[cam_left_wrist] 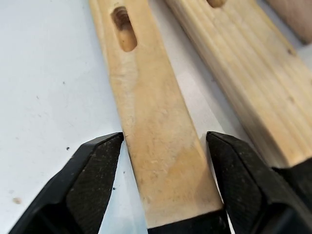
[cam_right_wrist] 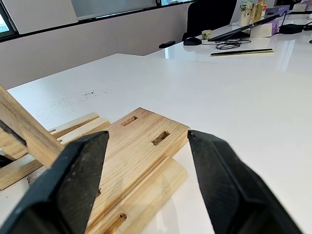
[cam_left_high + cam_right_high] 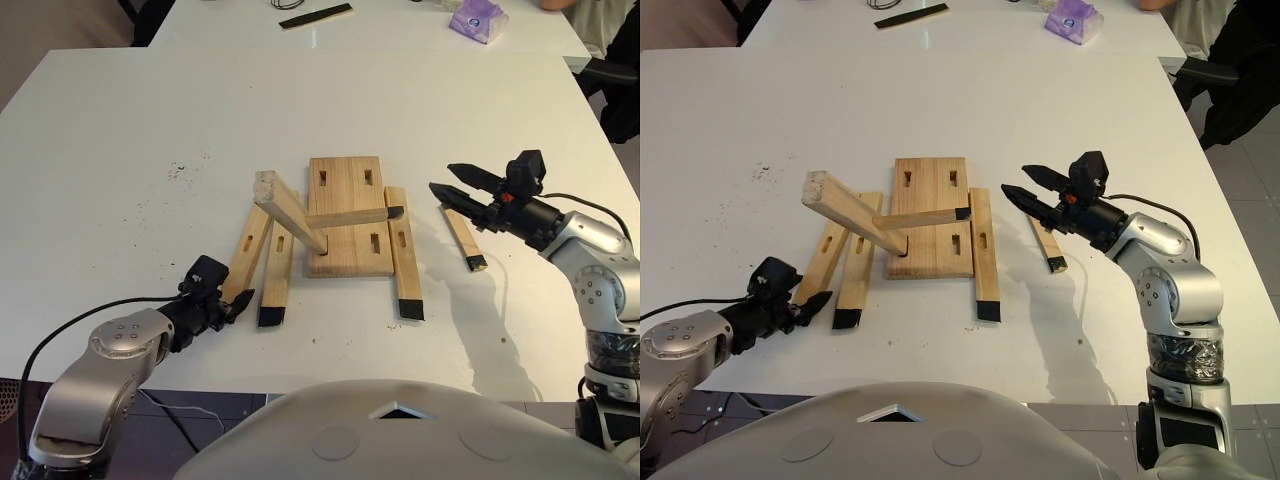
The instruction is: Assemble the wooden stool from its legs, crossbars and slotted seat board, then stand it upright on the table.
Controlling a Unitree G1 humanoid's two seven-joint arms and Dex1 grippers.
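Pale slotted wooden seat board point(image 3: 345, 215) lies mid-surface, slots up for legs. Left gripper point(image 3: 232, 303), jaws released, straddles a loose black-tipped wooden leg point(image 1: 156, 131), seemingly ready to grasp; right gripper point(image 3: 442, 178) hovers unclenched to the board's right.

arm shells point(image 3: 110, 360) silver-grey; cables point(image 3: 80, 316) black; l gripper point(image 3: 235, 303), r gripper point(image 3: 442, 177) black, tapered

Seat board point(image 3: 345, 175) flat on table; one leg point(image 3: 290, 212) tilted up from it; other legs point(image 3: 405, 262) flat alongside.
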